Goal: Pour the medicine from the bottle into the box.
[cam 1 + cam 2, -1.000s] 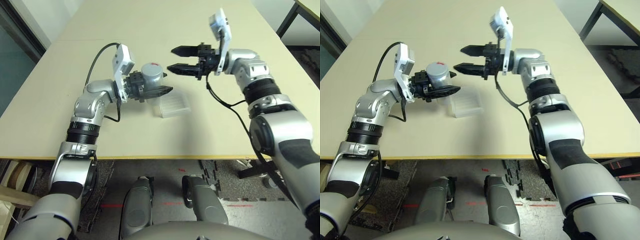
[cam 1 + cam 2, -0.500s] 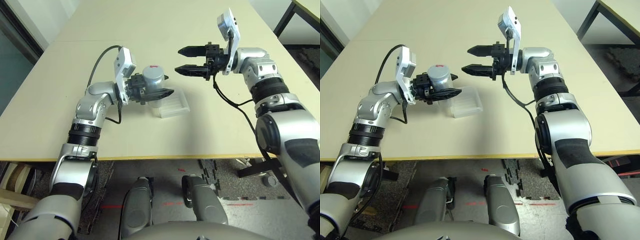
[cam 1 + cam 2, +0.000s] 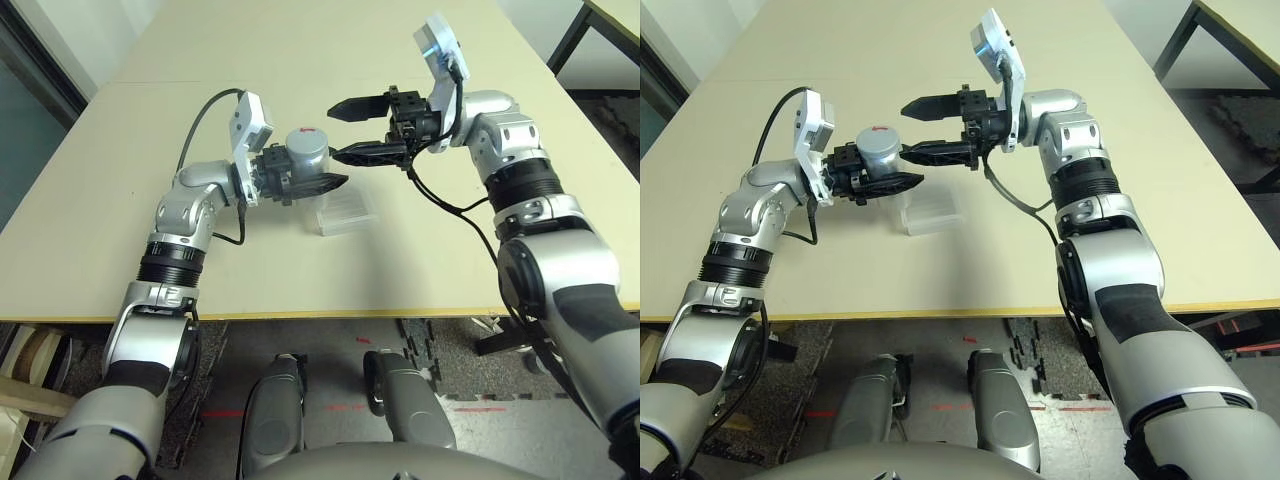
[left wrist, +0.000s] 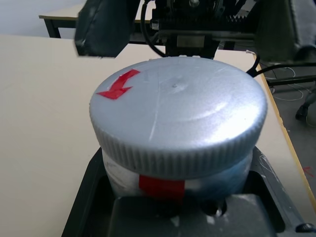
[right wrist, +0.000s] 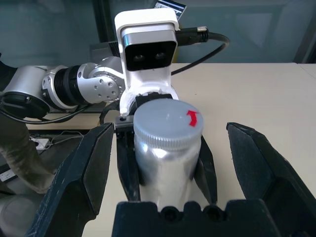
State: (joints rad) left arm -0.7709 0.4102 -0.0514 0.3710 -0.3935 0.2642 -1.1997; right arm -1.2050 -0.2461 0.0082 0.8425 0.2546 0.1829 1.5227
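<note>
A pale beige bench (image 3: 300, 40) carries a small, shallow, square box of clear ridged plastic (image 3: 343, 213), lying flat near its middle. The robot's left gripper (image 3: 322, 183) is closed around a small silvery-grey cylindrical bottle (image 3: 306, 152), holding it upright just above the bench, to the left of the box and slightly behind it. The bottle's flat, ribbed grey cap (image 4: 177, 121) is still on. The cap bears a red arrow mark (image 4: 117, 86), and a strip of red tape (image 4: 162, 185) sits on the bottle's body just under the cap. No brand name or readable writing shows on the bottle, cap or box.

The right gripper (image 3: 350, 130) reaches in from the right with its two black fingers spread wide. The open fingers point to either side of the bottle's upper part, near the cap, close to it but not gripping. The medicine cannot be seen with the cap in place.
</note>
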